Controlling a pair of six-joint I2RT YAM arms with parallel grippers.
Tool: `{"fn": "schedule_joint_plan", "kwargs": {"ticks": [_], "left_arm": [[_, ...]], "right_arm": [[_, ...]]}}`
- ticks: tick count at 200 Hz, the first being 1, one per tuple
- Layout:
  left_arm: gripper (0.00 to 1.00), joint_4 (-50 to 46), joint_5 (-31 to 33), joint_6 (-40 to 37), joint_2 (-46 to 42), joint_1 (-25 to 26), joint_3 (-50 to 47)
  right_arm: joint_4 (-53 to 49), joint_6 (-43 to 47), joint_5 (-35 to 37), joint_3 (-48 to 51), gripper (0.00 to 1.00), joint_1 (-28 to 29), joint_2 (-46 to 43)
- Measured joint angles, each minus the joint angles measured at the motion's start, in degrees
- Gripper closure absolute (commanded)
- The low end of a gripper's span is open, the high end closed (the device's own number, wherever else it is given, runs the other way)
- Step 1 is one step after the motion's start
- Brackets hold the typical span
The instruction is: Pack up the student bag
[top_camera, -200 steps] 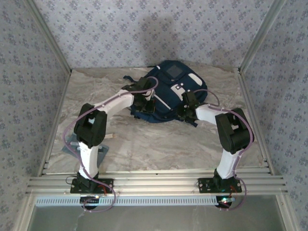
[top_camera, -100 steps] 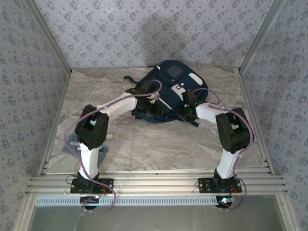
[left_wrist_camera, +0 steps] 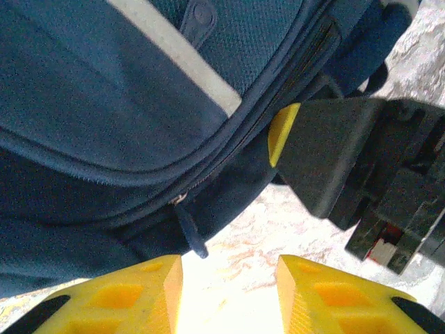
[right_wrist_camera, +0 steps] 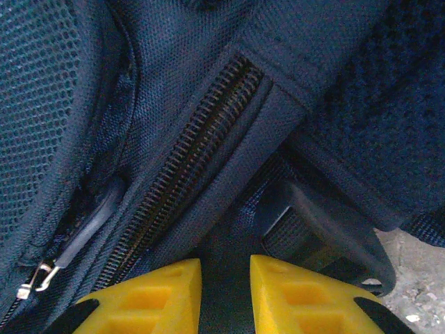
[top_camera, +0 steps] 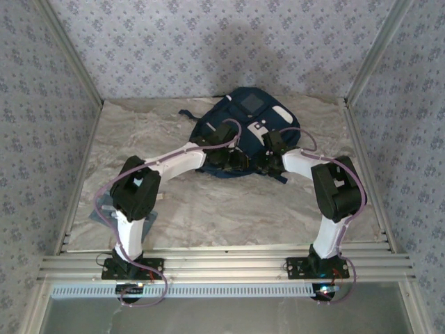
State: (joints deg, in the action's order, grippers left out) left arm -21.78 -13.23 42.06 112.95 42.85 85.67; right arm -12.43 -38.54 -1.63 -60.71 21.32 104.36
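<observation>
Top external: student bag [top_camera: 245,132] lies near-far (panel [top_camera: 250,104] far); left hand [left_wrist_camera: 229,278] parted; right hand [right_wrist_camera: 226,275] pinches it

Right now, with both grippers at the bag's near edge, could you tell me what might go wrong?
The open left gripper sits just short of the small zipper pull; closing could catch fabric instead. The right gripper, pinching the student bag beside its zipper, may slip. Both grippers are close and could collide.
</observation>
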Motion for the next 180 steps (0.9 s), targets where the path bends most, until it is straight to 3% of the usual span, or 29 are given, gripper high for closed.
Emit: {"fn": "schedule_joint_plan", "kwargs": {"ticks": [112,139,166,180], "left_arm": [[0.63,2.4,6.7,1.3,5.8,1.5,1.3],[0.74,1.5,7.8,0.4,7.4,2.0,3.0],[0.78,0.4,8.8,-0.3,7.6,2.3,3.5],[0.86,-0.1,9.4,-0.9,7.6,2.6,3.5]], "right_arm": [[0.0,0.0,0.0,0.0,0.73,0.1,0.0],[0.0,0.0,0.0,0.0,0.73,0.1,0.0],[0.0,0.0,0.0,0.0,0.73,0.1,0.0],[0.0,0.0,0.0,0.0,0.73,0.1,0.0]]}}
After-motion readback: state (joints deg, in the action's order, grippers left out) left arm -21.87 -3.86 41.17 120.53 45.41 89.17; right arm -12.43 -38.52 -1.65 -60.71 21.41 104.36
